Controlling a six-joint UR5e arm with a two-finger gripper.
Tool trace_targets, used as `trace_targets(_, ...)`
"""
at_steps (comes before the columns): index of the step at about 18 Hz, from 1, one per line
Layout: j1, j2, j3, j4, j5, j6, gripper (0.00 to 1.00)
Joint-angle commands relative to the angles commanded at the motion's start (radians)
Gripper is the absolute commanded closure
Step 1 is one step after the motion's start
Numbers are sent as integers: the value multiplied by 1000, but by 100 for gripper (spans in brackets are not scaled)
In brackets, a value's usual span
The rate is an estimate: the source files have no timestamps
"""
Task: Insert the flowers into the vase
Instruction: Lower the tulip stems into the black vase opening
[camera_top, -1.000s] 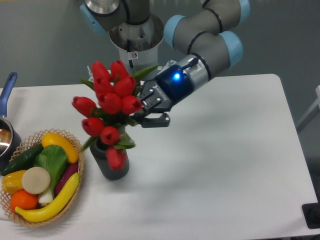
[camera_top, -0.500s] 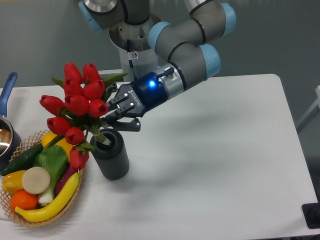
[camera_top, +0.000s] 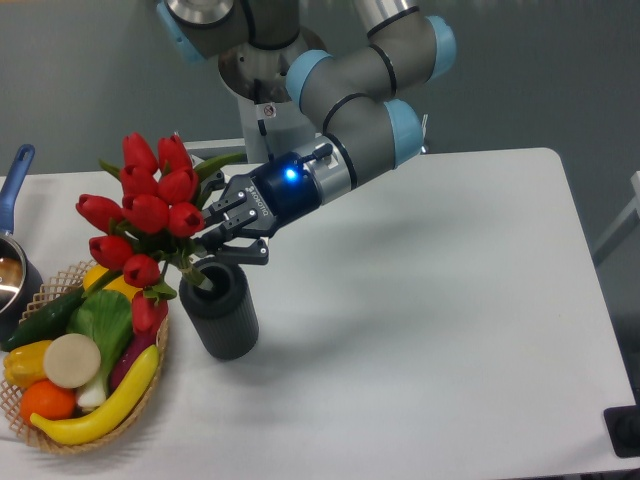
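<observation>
The flowers (camera_top: 140, 215), a bunch of red tulip buds with green stems and leaves, lean up and to the left from the mouth of the vase (camera_top: 220, 312). The vase is a dark grey ribbed cylinder standing upright on the white table, next to the basket. The stem ends reach into its mouth. My gripper (camera_top: 222, 235) is just above the vase, to the right of the buds, and is shut on the stems. The lowest bud hangs over the basket's rim.
A woven wicker basket (camera_top: 150, 385) with bananas, a cucumber, an orange and other produce stands left of the vase, a small gap away from it. A blue-handled metal pot (camera_top: 12, 262) sits at the left edge. The arm's base stands behind at the table's back.
The gripper carried the flowers leftward and down. The bunch went from in front of the vase to leaning left with its stems in the vase's mouth. The vase has not moved.
</observation>
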Motion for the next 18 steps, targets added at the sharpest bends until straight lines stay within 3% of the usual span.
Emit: trace_targets(18, 5, -25, -55, 5, 106, 78, 77)
